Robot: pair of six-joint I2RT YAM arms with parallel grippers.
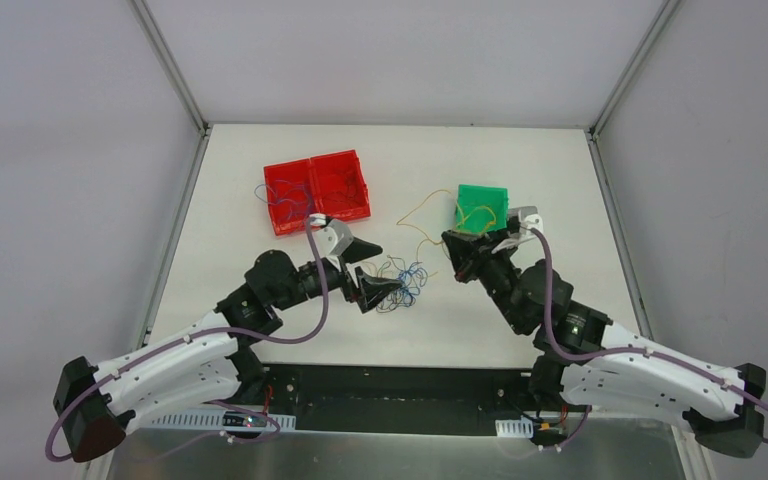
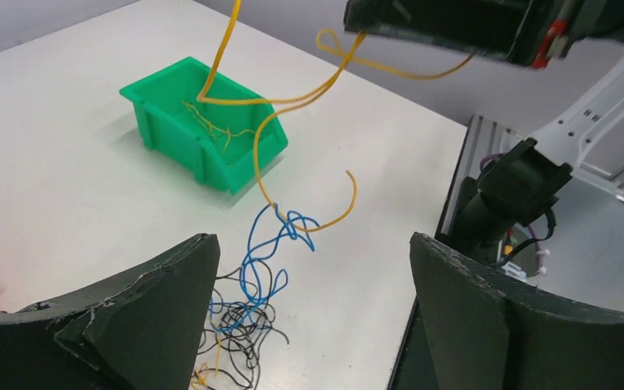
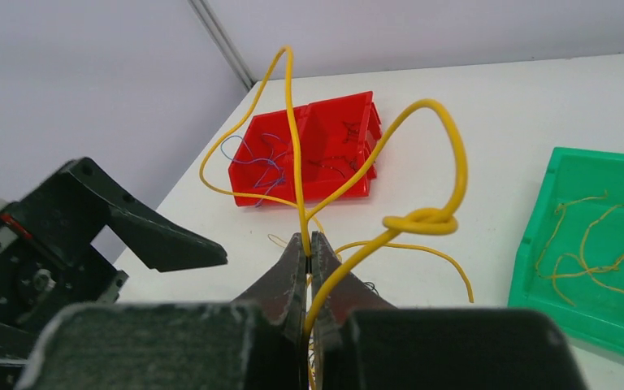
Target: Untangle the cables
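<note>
The cables lie as a tangle (image 1: 400,283) of blue, black and yellow wires on the white table between my grippers. My left gripper (image 1: 376,270) stands open in the air, well above the table, with nothing between its fingers. In the left wrist view the gripper (image 2: 313,244) frames blue loops (image 2: 252,268) and black loops (image 2: 236,325). My right gripper (image 3: 307,240) is shut on a yellow cable (image 3: 447,138) with a knot (image 3: 422,221) in it. That yellow cable (image 2: 292,97) hangs down from the raised gripper and hooks into the blue one.
A red double bin (image 1: 355,212) at the back left holds a few thin wires. A green bin (image 1: 483,189) beside my right gripper (image 1: 452,245) holds yellow wires (image 3: 593,252). The table's metal frame runs along both sides.
</note>
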